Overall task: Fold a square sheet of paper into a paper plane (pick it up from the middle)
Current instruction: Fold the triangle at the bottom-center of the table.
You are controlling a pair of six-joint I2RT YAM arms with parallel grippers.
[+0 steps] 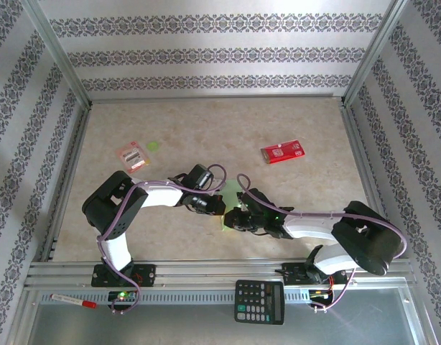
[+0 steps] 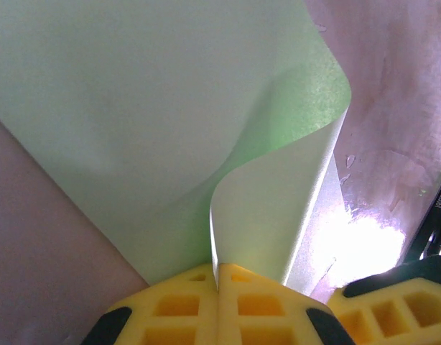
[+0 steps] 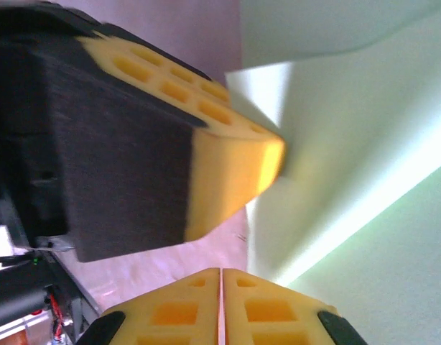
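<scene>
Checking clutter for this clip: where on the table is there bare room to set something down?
Bare: the far strip along the back wall; the middle stretch between the green disc and the red packet; the right side beyond that packet. Crowded: the near middle, where the left arm and right arm meet over the green paper.

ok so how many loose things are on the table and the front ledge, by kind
paper sheet: 1
green disc: 1
packets: 2 (red one, paler one)
calculator: 1
marker pen: 1
total: 6
</scene>
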